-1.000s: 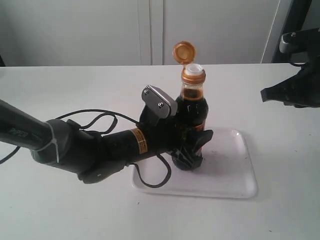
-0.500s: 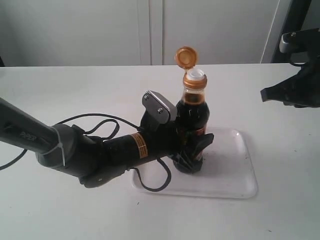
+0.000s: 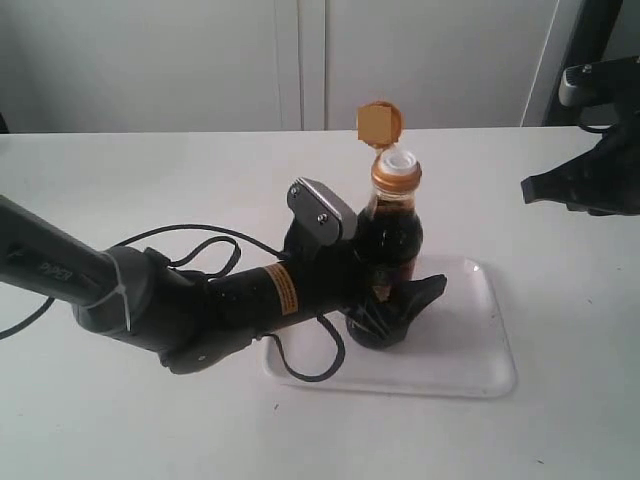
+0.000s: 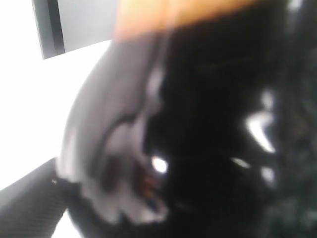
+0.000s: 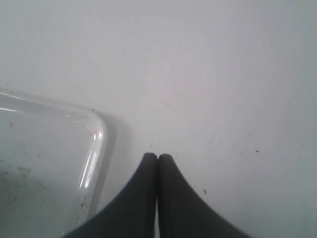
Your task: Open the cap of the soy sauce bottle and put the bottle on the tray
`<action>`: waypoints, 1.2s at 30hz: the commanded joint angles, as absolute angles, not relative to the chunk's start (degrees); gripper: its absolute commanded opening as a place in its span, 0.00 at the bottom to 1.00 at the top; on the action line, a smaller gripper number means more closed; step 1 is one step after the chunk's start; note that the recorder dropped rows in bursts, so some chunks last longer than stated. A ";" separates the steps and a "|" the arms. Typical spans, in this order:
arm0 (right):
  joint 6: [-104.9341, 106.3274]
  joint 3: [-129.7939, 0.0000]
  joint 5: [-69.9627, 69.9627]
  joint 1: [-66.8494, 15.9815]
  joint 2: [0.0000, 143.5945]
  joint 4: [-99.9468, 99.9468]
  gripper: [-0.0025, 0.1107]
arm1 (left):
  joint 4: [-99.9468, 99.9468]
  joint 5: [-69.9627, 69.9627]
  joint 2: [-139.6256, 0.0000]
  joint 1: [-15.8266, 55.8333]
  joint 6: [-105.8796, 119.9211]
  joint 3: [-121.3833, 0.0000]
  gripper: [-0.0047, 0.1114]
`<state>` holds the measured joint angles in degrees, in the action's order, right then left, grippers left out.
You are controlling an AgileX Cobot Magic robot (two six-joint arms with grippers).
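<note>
The left arm is stretched low toward the centre, its left gripper (image 3: 385,300) open around something. The right gripper (image 5: 158,157) is held aloft, fingertips pressed together.

Soy sauce bottle (image 3: 392,262): clear glass, dark brown-black liquid, label showing yellow/red at the edge; cap (image 3: 379,123) golden-orange, same-colour collar, white spout (image 3: 398,160). Tray (image 3: 480,350) white with faint dark specks, sitting on a white table (image 3: 150,180); left gripper (image 3: 395,305) and arm black, with a grey joint, a yellow-orange sticker band and a silver-grey camera block (image 3: 321,208). Right gripper (image 5: 158,161) fingers dark grey-black; the left wrist view is a blur of black, grey and an orange strip.
</note>
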<state>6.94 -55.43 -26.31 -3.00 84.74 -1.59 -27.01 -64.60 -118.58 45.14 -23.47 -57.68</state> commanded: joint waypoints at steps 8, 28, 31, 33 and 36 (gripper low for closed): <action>7.32 -55.29 -26.39 -2.75 84.69 -2.15 0.02 | -27.77 -59.50 -114.94 45.29 -22.26 -57.76 0.95; 7.32 -55.29 -26.52 -2.75 84.69 -2.15 0.02 | -28.97 -53.26 -105.68 45.29 -25.62 -57.74 0.95; 7.32 -55.29 -26.52 -2.75 84.69 -2.15 0.02 | -28.62 -52.66 -103.24 45.29 -25.50 -57.74 0.95; 7.32 -55.29 -26.52 -2.75 84.69 -2.15 0.02 | -27.43 -51.33 -102.05 45.29 -24.57 -57.74 0.95; 7.32 -55.29 -26.52 -2.75 84.69 -2.15 0.02 | -24.23 -49.61 -100.72 45.29 -20.97 -57.74 0.95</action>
